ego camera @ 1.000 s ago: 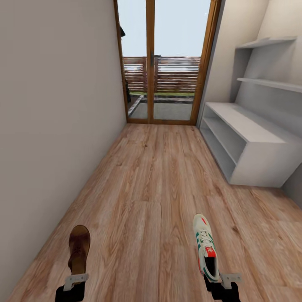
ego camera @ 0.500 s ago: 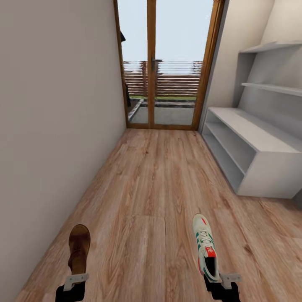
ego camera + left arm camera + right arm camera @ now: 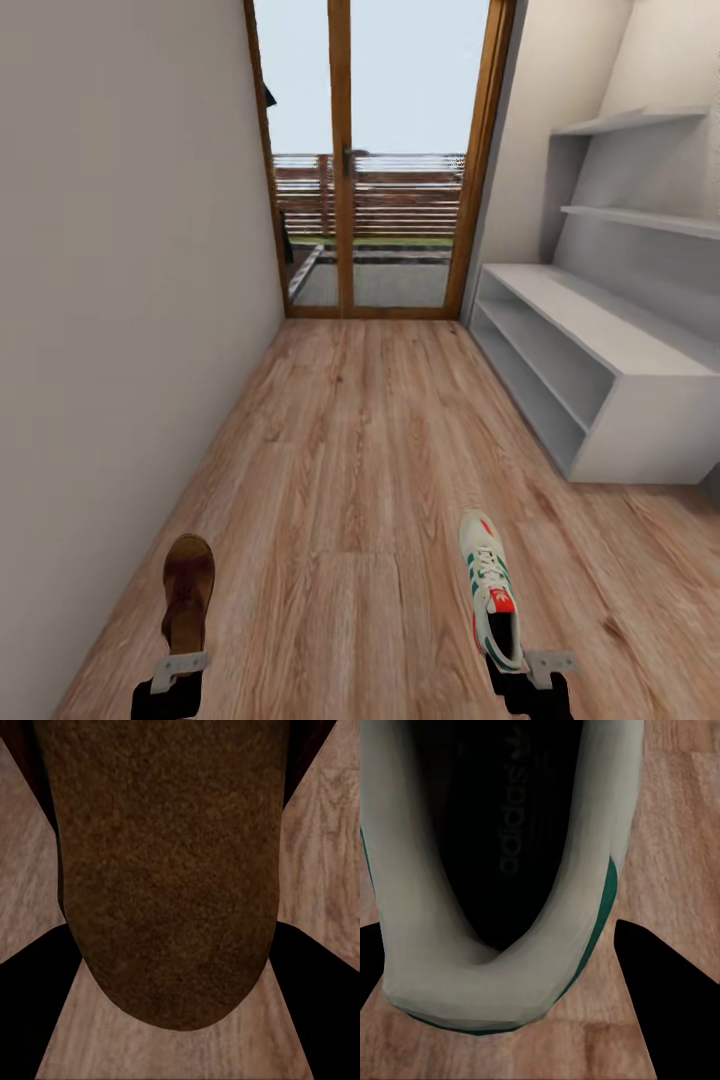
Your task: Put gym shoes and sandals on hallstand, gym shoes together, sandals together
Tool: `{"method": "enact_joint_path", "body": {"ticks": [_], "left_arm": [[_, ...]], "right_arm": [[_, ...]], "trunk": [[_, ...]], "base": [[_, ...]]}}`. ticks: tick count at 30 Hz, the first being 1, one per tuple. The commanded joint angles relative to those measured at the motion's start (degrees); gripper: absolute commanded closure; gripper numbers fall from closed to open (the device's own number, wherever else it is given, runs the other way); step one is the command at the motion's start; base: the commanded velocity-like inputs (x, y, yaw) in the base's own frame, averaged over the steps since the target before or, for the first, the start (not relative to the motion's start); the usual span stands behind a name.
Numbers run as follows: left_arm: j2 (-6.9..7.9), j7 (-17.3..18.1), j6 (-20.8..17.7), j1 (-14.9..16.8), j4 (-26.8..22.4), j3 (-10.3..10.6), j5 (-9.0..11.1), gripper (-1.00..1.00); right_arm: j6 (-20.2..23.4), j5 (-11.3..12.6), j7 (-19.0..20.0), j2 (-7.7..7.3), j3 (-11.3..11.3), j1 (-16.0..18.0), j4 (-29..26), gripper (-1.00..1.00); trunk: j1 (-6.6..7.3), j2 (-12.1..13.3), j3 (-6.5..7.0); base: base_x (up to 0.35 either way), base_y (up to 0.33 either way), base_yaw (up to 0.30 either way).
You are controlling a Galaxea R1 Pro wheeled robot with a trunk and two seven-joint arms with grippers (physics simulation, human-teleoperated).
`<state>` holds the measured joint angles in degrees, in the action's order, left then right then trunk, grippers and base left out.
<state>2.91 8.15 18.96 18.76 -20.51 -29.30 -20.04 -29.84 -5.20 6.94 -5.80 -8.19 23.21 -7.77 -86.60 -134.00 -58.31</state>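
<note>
1. A robot rolls down a corridor with a shoe in each arm: the left gripper (image 3: 181, 668) is clamped on the heel of a brown sandal (image 3: 188, 592), and the right gripper (image 3: 527, 668) is closed on the heel of a white gym shoe (image 3: 491, 588), both held out toe-forward above the floor (image 3: 370, 450).
2. In the left wrist view the sandal (image 3: 169, 870) sits between the dark fingers; in the right wrist view the gym shoe (image 3: 502, 870) shows its open collar wedged the same way (each grip takes the heel end alone).
3. The rack (image 3: 590, 350) stands ahead on the robot's right against the wall, well apart from both shoes; its bench top and two open shelves look bare, and so do the wall shelves above it.
4. The other sandal and gym shoe are not in sight.
5. Risk, as I judge it: with so little of each shoe gripped, the long toe could sag or twist loose during the turn toward the rack.
6. A swing too close could knock a toe on the rack's end panel, dropping the shoe to the floor.
7. Placing these two side by side would leave room for their partners.
</note>
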Motion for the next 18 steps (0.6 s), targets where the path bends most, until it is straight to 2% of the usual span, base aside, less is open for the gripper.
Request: {"method": "enact_joint_path", "body": {"ticks": [1, 7, 18], "left_arm": [[-0.02, 0.46, 0.20, 0.05, 0.03, -0.50, -0.26, 1.00], [-0.01, 0.46, 0.20, 0.05, 0.03, -0.46, -0.26, 1.00], [-0.10, 0.46, 0.28, 0.05, 0.03, -0.41, -0.35, 1.00]], "right_arm": [[-0.20, -0.51, 0.18, 0.00, -0.51, 0.05, 0.04, 1.00], [-0.21, -0.51, 0.27, 0.00, -0.55, 0.03, 0.04, 1.00], [-0.21, -0.51, 0.32, -0.09, -0.60, 0.03, 0.03, 1.00]], "trunk": [[-0.02, -0.02, -0.01], [-0.02, -0.02, 0.05], [-0.02, -0.02, 0.06]], "base": [[0.317, 0.146, -0.068], [0.320, 0.109, -0.021], [0.334, 0.010, -0.001]]}}
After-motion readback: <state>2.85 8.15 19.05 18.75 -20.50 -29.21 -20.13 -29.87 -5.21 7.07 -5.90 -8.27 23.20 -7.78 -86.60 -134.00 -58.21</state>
